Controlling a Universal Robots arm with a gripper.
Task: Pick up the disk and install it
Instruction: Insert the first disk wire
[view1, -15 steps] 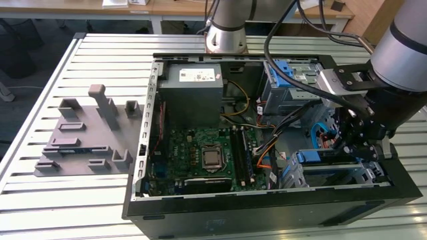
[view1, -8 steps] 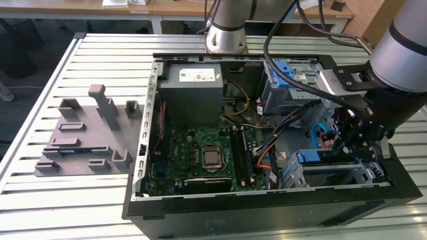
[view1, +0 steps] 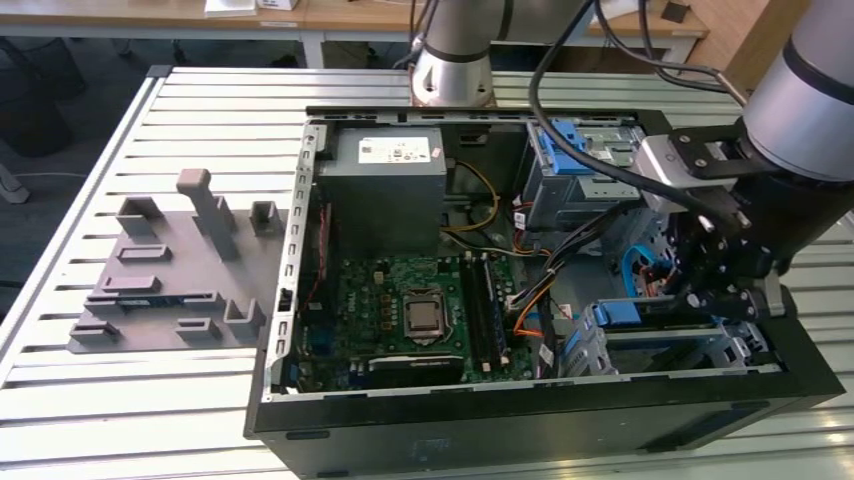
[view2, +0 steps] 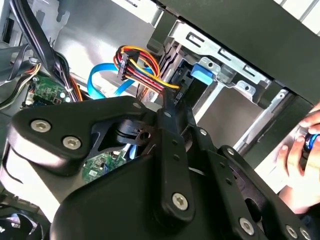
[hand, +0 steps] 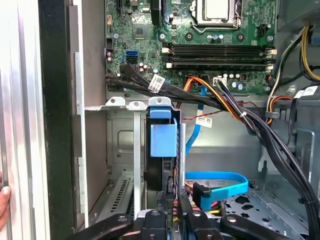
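The disk (hand: 162, 140) stands on edge in the grey metal drive cage (hand: 135, 150) in a corner of the open computer case, its bright blue frame end facing me. In the exterior view the disk (view1: 638, 314) sits in the cage at the case's near right corner. My gripper (view1: 703, 300) hangs right over it there. In the first wrist view the gripper (hand: 176, 202) has its two fingers drawn close together just short of the disk's near end, beside a red-and-yellow cable plug. In the second wrist view the gripper (view2: 172, 102) points toward the disk's blue tab (view2: 202, 75).
The open case (view1: 287, 300) holds a green motherboard (view1: 400, 300), a power supply (view1: 387, 175) and loose cable bundles (hand: 225, 105). A second cage with a blue latch (view1: 567, 150) sits further back. A grey slotted stand (view1: 174, 270) lies on the exterior view's left. A person's hand (view2: 300, 155) is beside the case.
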